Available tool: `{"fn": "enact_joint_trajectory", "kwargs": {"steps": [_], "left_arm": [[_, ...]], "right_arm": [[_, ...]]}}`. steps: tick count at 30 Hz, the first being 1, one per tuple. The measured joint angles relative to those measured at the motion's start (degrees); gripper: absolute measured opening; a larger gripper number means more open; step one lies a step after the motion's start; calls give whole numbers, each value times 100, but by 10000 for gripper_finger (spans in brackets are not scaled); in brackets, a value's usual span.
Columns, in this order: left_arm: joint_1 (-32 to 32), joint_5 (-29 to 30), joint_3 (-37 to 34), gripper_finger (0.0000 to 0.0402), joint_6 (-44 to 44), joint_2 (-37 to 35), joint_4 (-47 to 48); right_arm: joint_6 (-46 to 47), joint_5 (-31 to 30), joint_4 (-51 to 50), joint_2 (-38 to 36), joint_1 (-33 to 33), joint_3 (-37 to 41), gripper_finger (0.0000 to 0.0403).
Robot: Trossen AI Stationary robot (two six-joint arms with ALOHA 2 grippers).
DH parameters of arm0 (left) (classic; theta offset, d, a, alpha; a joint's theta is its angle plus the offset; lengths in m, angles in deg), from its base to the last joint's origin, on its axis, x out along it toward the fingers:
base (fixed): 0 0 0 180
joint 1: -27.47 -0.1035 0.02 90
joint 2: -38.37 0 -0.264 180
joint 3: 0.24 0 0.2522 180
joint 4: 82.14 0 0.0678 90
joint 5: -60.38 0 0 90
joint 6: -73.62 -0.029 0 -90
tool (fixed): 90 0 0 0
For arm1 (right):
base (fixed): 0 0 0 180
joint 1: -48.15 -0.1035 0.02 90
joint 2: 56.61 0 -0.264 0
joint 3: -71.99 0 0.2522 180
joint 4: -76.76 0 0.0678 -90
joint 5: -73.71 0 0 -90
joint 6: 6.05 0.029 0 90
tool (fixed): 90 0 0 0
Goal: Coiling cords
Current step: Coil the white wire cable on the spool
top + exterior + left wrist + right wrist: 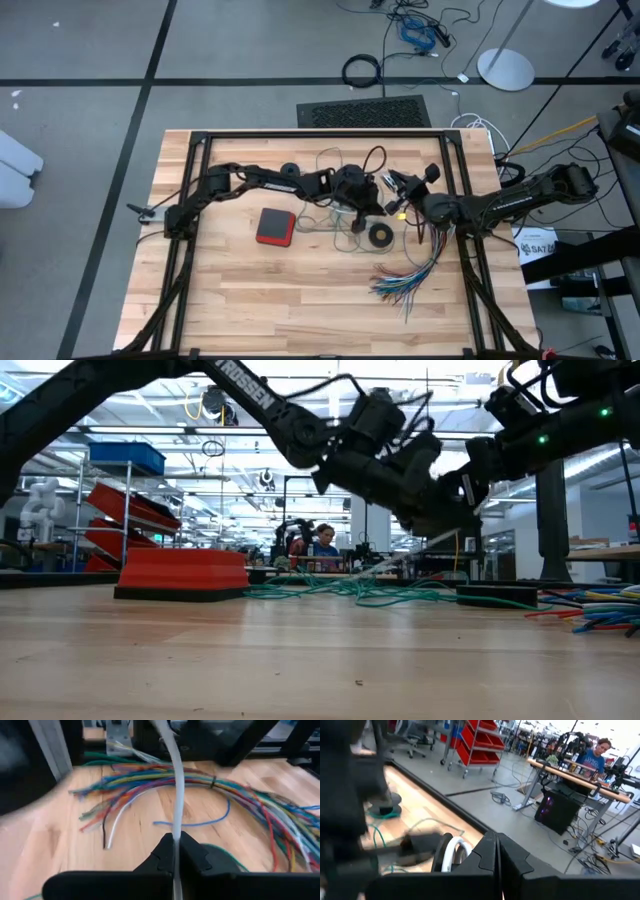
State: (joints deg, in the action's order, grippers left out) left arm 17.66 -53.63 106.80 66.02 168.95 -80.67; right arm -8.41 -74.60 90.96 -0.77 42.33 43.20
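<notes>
Workshop room, wooden table (250, 290), left pincer (176, 851) gripping white cord (177, 785), right pincer (496, 851) closed

The table (250, 300) holds everything near its middle. The left gripper (378, 197) and the right gripper (400, 190) meet there, close together, above the cords (330, 222). In the left wrist view the left gripper's fingers (192, 855) are closed on one cord (177, 795). The cords lie in a loose heap between the two arms. A flat box (275, 226) sits on the table left of the heap. A small ring (380, 236) lies right of the heap. A bundle of wires (410, 275) fans out near the ring, toward the front edge. A small round piece (290, 169) lies behind the left arm.
</notes>
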Motion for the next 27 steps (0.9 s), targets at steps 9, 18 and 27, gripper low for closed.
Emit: {"fn": "enact_joint_trajectory", "kwargs": {"steps": [9,18,27], "left_arm": [[-44,489,2,7,-638,-583,584],[-182,585,6,6,-838,-944,1003],[-206,694,4,6,-1180,-1237,1127]], "right_arm": [[588,3,-683,-2,-67,0,0],[631,24,-820,0,-147,2,0],[991,197,-1208,1,-168,2,0]]}}
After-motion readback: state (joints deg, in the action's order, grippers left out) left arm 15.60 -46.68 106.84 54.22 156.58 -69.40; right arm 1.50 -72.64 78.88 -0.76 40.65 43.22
